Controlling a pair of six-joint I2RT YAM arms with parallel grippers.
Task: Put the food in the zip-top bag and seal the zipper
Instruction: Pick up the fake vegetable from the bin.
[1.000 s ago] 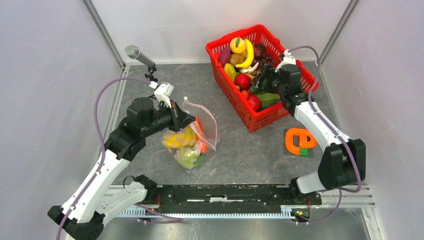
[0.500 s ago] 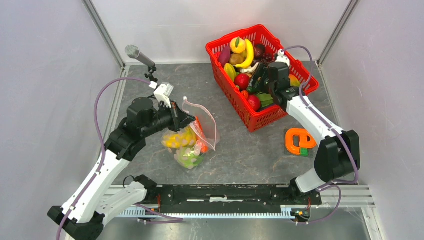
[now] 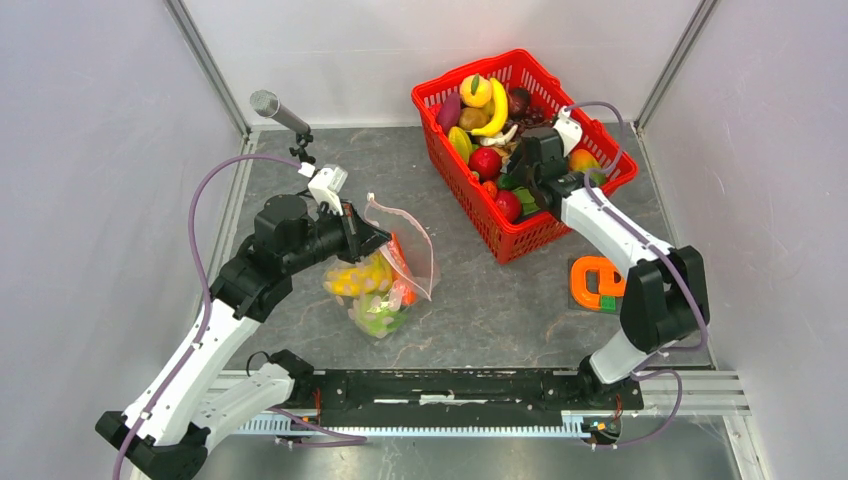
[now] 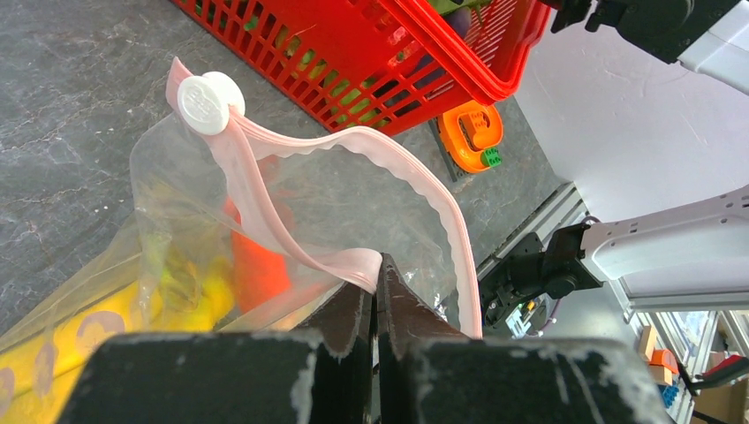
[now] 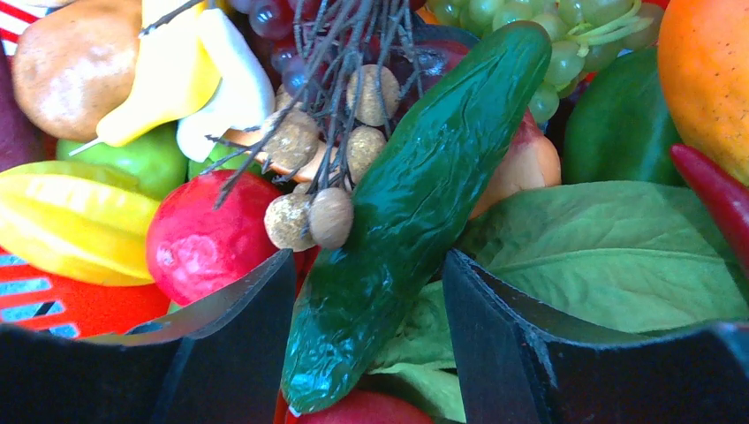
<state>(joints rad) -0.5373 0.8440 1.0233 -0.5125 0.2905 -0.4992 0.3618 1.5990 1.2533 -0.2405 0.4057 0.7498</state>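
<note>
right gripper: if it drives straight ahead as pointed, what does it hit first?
Most likely the green cucumber: it lies right between the open fingers of the right gripper, just ahead. Exact gap is hard to judge.

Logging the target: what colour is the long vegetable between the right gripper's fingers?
Dark glossy green, a cucumber; clearest in the right wrist view.

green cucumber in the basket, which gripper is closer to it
Right. The right gripper straddles the cucumber inside the red basket; the left gripper is far off, pinching the zipper.
</note>
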